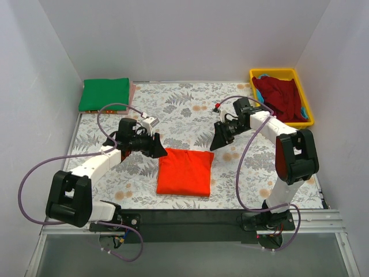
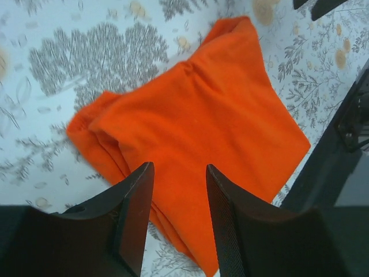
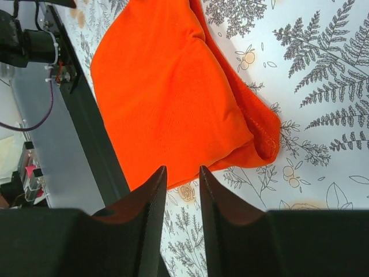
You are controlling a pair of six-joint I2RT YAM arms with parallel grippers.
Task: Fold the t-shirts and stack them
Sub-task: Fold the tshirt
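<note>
From above, the folded orange shirt (image 1: 184,172) lies between the left gripper (image 1: 161,153) and the right gripper (image 1: 217,143). Left wrist: fingers (image 2: 135,213) parted, empty, shirt beneath them. Right wrist: fingers (image 3: 151,213) narrowly parted, empty, shirt just ahead. The fold looks finished; next probably means gripping it to stack on the green shirt (image 1: 104,93).

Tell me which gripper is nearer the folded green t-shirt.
Left. The left gripper hangs at the orange t-shirt's far left corner, on the green t-shirt side; the right gripper is at the orange one's far right corner, farther away.
</note>
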